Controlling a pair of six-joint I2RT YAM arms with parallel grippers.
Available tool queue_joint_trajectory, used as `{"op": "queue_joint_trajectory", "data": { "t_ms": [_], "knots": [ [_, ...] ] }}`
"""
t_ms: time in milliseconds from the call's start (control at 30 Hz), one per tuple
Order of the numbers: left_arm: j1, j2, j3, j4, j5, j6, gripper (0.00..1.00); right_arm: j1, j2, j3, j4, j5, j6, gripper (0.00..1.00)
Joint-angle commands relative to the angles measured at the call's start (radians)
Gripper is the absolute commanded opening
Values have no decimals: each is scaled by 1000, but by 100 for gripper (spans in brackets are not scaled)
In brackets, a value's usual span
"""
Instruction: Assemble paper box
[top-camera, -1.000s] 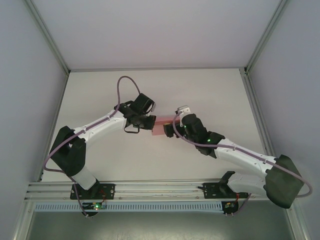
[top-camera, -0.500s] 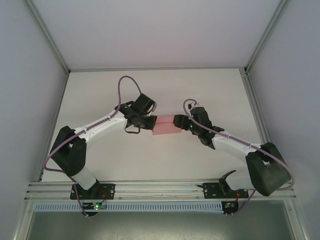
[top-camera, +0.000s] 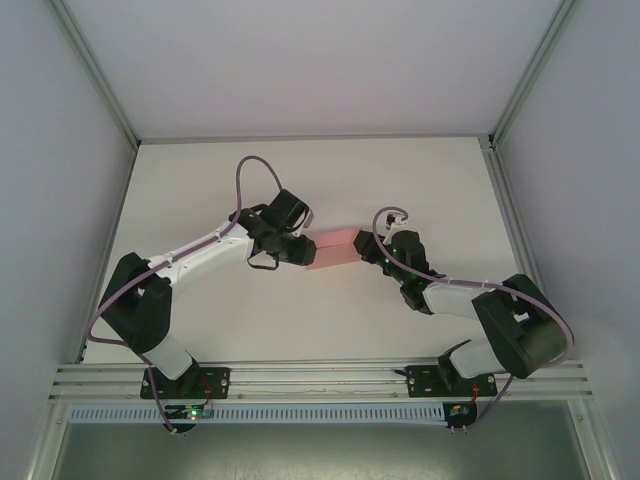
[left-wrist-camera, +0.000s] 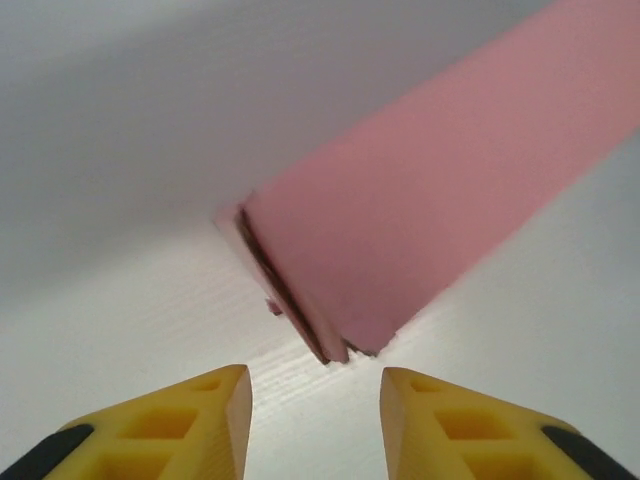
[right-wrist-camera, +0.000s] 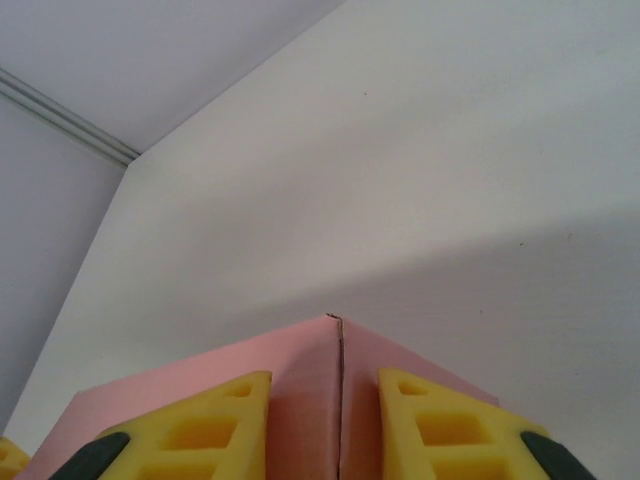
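Paper box (top-camera: 335, 249) is held as a closed pink block above the white table (top-camera: 300, 180), between my 2 grippers. In the last half second its right end has swung toward the far side, so it now is slanted.

Left of the box, the left gripper (left-wrist-camera: 315, 400) has hardly shifted. Its yellow fingers (left-wrist-camera: 190, 420) are spread and empty, with the box's end just ahead of the tips, not between them. That end shows layered card edges that look not fully tucked, though blur hides the detail.

Right of the box, the right gripper (right-wrist-camera: 325, 395) is at the box's end, and its arm has folded toward its base. Its fingers stand apart with pink card and a seam across the gap; whether they clamp anything I cannot tell. I judge the body formed and the end closures still to finish.

Around the box the table is matte white, closed in by pale walls (top-camera: 60, 200) on 3 sides, with metal rails (top-camera: 95, 70) at the corners.
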Motion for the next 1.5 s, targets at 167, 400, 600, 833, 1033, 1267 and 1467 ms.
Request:
{"op": "queue_joint_trajectory", "data": {
  "t_ms": [167,400,600,833,1033,1267,1467],
  "knots": [
    [51,-142,-57,96,216,-146,99,13,18,-62,-279,23,12,18],
    [192,-109,-167,367,326,-284,100,17,-14,-44,-317,23,-11,17],
    [244,-13,-243,609,501,-353,91,18,-21,-31,-344,32,-17,18],
    [276,20,-324,696,515,-367,65,15,-11,-23,-356,31,-12,17],
    [278,87,-397,863,601,-395,48,11,10,-2,-355,6,-48,18],
    [276,172,-429,895,609,-333,9,10,32,-55,-210,-19,-111,17],
    [251,187,-468,827,448,-164,4,5,105,-50,-168,-61,-204,12]
  ]
}}
